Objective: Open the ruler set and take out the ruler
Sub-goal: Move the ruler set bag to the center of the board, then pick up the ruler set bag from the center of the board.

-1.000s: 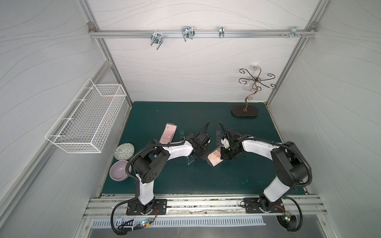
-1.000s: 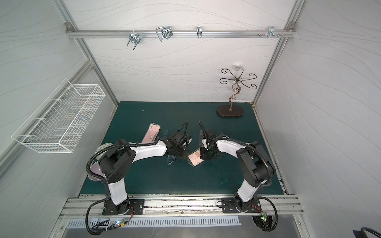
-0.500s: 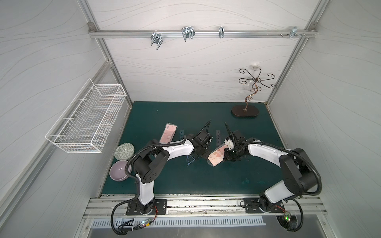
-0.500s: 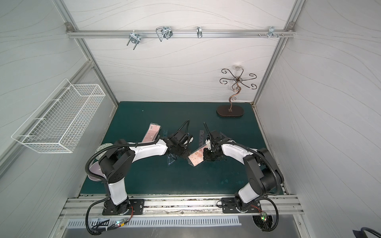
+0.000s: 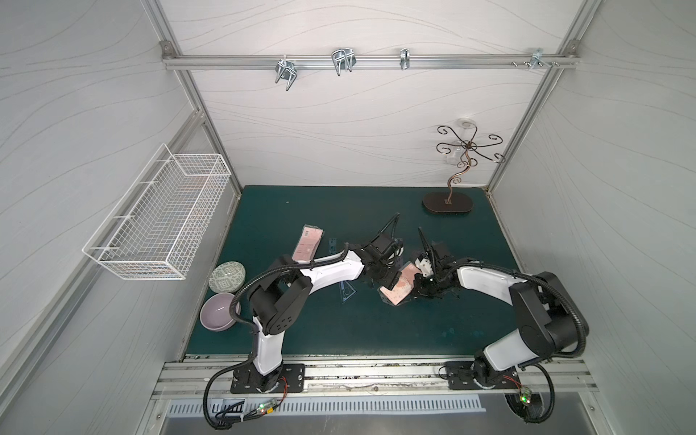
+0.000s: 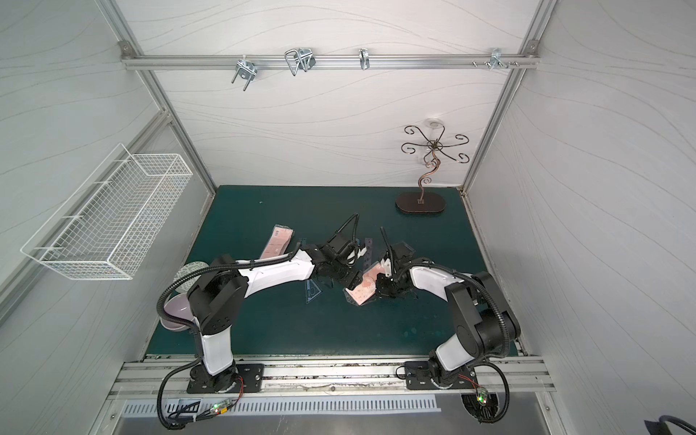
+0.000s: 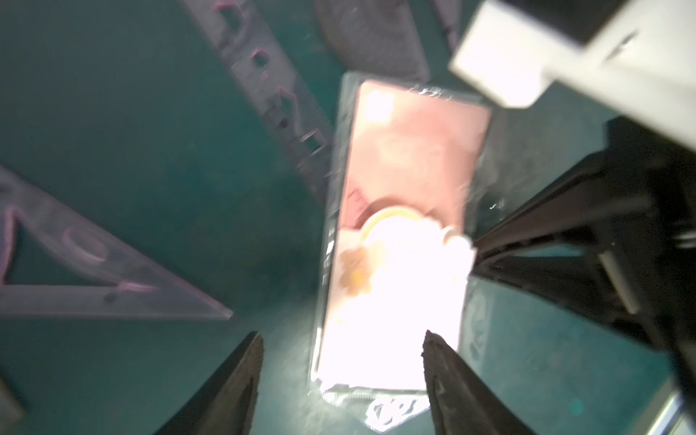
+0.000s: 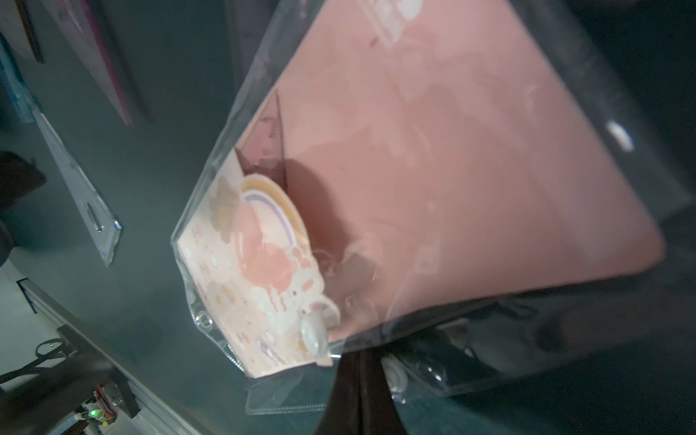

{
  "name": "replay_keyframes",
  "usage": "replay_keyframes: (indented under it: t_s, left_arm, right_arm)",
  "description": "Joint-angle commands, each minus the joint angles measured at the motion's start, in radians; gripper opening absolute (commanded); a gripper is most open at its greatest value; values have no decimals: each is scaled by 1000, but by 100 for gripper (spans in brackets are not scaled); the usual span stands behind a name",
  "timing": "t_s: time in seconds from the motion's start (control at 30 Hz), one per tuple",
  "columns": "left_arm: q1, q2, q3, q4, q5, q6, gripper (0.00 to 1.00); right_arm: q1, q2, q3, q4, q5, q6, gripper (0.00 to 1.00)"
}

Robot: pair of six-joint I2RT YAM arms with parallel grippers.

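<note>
Several rulers (image 7: pixel 271 98) already lie out on the bench (image 7: pixel 113 132); we see right pincer (image 8: pixel 357 361) clamping the pouch (image 8: pixel 433 169), left pincer (image 7: pixel 341 335) spread open (one more ruler seemingly inside).

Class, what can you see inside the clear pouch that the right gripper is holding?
Inside the clear pouch there is a pink card, a rainbow-printed card and a graduated edge, probably a ruler. The pink card covers anything behind it, so any further contents cannot be seen.
</note>
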Motion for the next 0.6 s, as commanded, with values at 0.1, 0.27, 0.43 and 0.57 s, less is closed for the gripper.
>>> replay_keyframes:
  t_s: [0.1, 0.27, 0.43, 0.57]
  left_arm:
    - [-38, 63, -3, -31, -8, 40, 90]
    - [-67, 94, 13, -6, -110, 33, 98]
    - [-76, 134, 92, -21, -111, -7, 99]
    - [-83, 162, 165, -108, -138, -39, 99]
  right_arm:
    - [-119, -82, -112, 126, -134, 64, 0]
    - [-130, -78, -126, 172, -198, 59, 0]
    - [-147, -29, -161, 248, -246, 98, 0]
    - [-180, -30, -210, 322, -278, 148, 0]
